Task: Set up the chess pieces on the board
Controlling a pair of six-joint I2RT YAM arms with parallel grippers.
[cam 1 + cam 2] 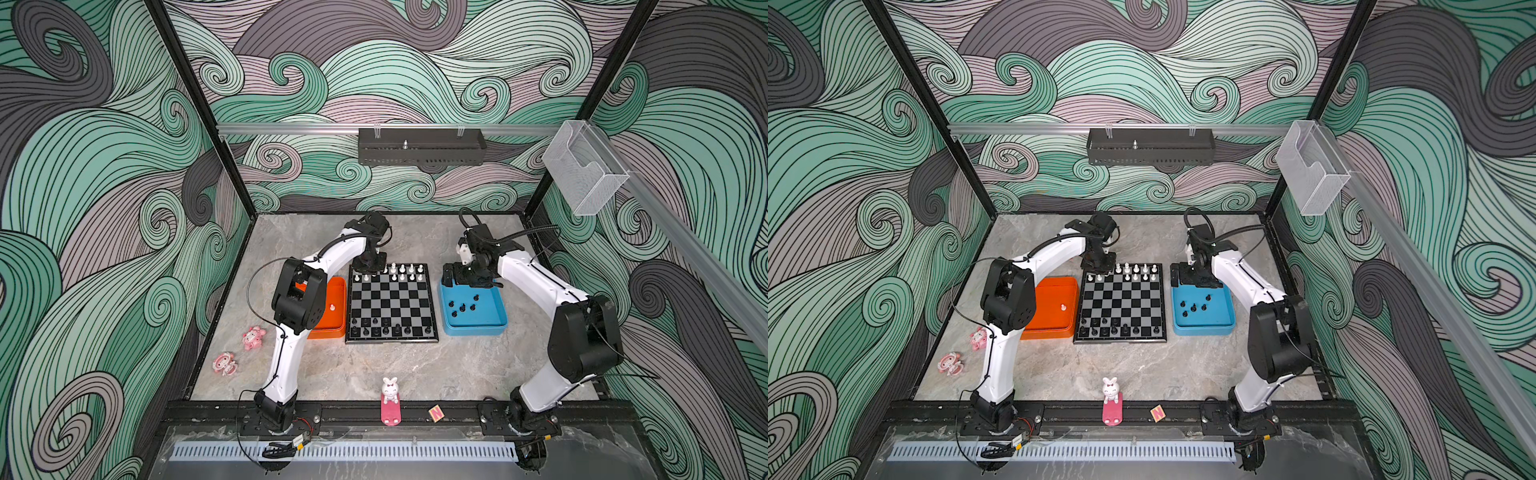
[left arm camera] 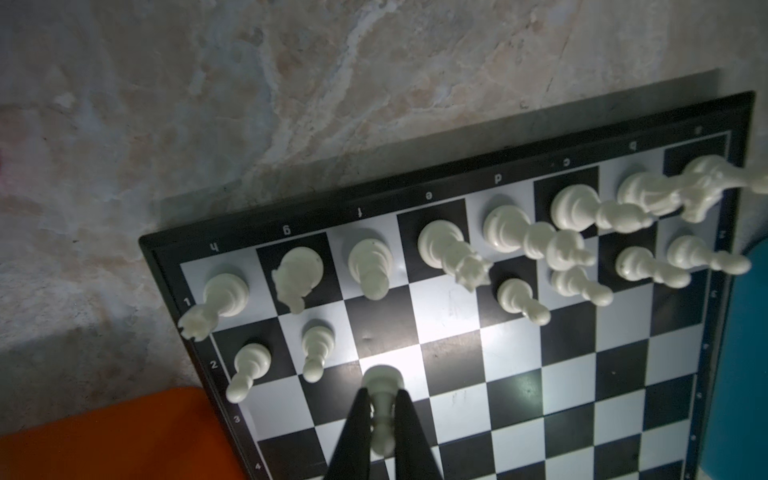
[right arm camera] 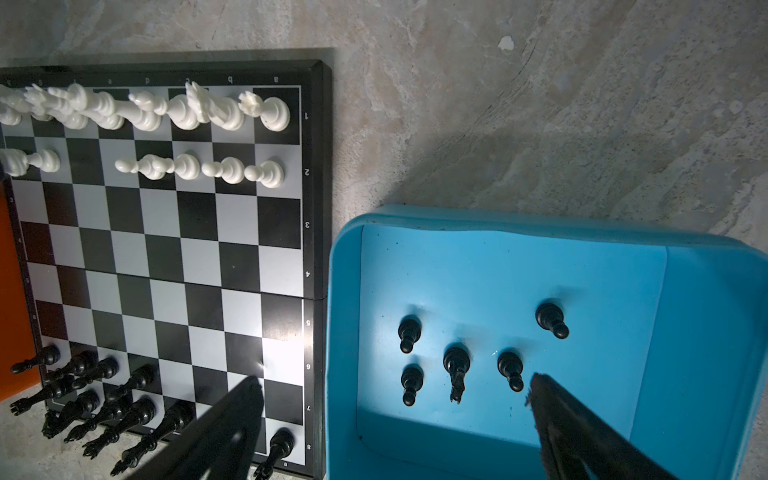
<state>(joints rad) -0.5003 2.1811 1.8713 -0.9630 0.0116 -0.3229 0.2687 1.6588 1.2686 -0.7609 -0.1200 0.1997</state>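
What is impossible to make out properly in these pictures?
Left pincer tips and its white pawn: under the wrist in both top views.
Orange tray: partly behind the left arm, top views.
Black pieces on the board: too small to name, top views.
Some black-side squares: behind a finger of the right pincer, right wrist view.

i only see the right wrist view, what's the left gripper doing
Observer: The left gripper is shut on a white pawn, held over the board beside the gap in the white pawn row. I cannot tell whether the pawn touches down.
Operator: any white left in the orange tray
Observer: One white piece shows in the orange tray; part of the tray is hidden.
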